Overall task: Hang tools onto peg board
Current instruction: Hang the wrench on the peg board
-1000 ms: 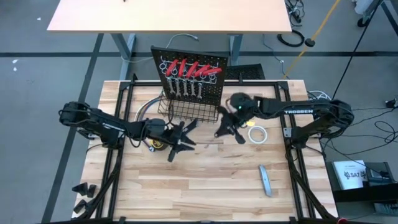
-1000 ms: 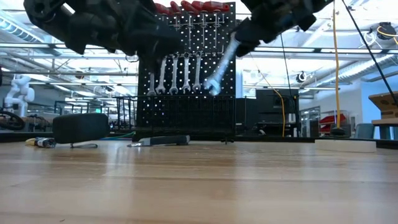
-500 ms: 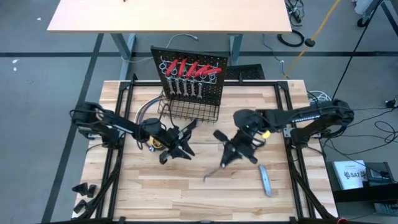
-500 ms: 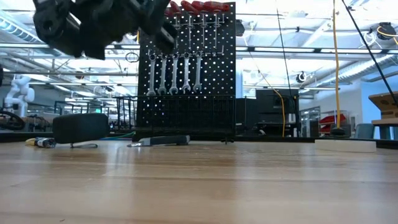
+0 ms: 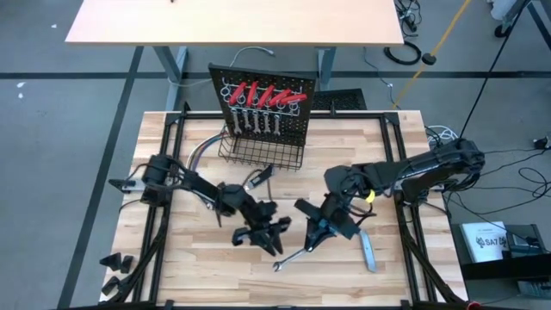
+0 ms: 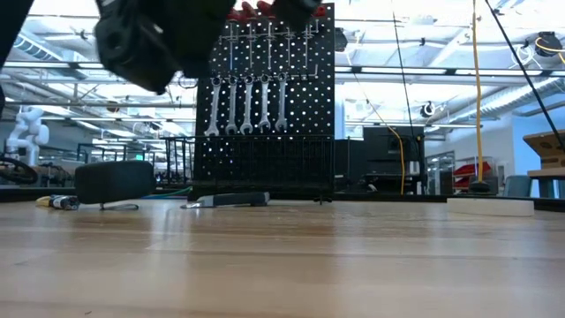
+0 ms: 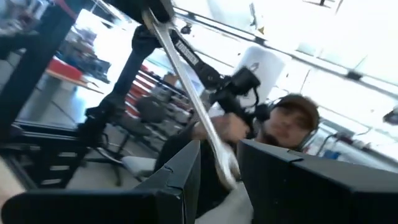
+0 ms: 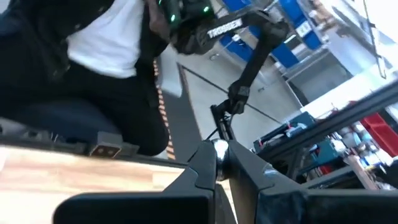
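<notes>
My right gripper (image 5: 315, 236) is shut on a silver open-end wrench (image 5: 293, 257) over the table's near middle. The wrench sticks out toward the near-left. My left gripper (image 5: 271, 241) is open just to its left. In the left wrist view the wrench (image 7: 193, 106) runs down toward my left fingers (image 7: 180, 180), and its free end sits just beyond their tips. The peg board (image 5: 293, 86) stands at the far edge with red-handled tools (image 5: 258, 92) and several wrenches (image 6: 247, 104) hanging on it. My right gripper pinches the wrench between its two fingers at one end (image 8: 217, 151), as the right wrist view shows end-on. The wrench runs straight out past the fingertips, along the fingers. It is lifted clear of the table, its free end (image 5: 278, 266) toward the near-left.
A black wire basket (image 5: 258, 153) sits at the peg board's base, with a black-handled knife (image 5: 263, 176) in front of it. A grey bar (image 5: 368, 250) lies near the right-near part of the table. A person (image 7: 286, 121) sits beyond the near edge.
My right gripper carried the wrench from beside the peg board toward the near edge and raised it, tipping the wrench flatter. My left gripper moved toward the near edge and rightward, turned, and came up close to the wrench's free end.
</notes>
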### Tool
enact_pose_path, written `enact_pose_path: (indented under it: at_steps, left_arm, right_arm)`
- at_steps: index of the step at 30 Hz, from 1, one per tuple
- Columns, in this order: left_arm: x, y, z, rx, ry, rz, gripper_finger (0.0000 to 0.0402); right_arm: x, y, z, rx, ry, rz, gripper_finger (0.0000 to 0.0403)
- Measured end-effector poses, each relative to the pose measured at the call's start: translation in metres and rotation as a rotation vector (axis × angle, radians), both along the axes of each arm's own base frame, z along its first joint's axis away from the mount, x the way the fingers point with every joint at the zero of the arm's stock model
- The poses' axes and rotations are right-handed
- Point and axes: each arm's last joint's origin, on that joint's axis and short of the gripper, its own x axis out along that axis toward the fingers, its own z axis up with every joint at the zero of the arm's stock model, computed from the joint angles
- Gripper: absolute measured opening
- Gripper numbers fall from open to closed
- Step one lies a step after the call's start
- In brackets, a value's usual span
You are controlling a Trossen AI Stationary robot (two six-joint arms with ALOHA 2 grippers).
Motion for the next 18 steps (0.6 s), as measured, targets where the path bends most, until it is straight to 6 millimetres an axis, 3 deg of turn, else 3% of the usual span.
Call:
enact_pose_path:
  at_steps: [6,13,18]
  left_arm:
    - [0.022,-0.004,-0.007,-0.071,0.133,-0.084,0.0112]
    - [0.024,-0.012,-0.016,-0.109,0.227,-0.118,0.0112]
    - [0.024,-0.013,-0.017,-0.116,0.255,-0.117,0.0112]
  right_arm:
    - [0.011,0.005,-0.019,-0.046,0.029,0.017,0.0013]
    - [0.009,0.009,-0.022,-0.069,0.051,0.002,0.0013]
    - [0.009,0.009,-0.022,-0.129,-0.028,0.014,0.0013]
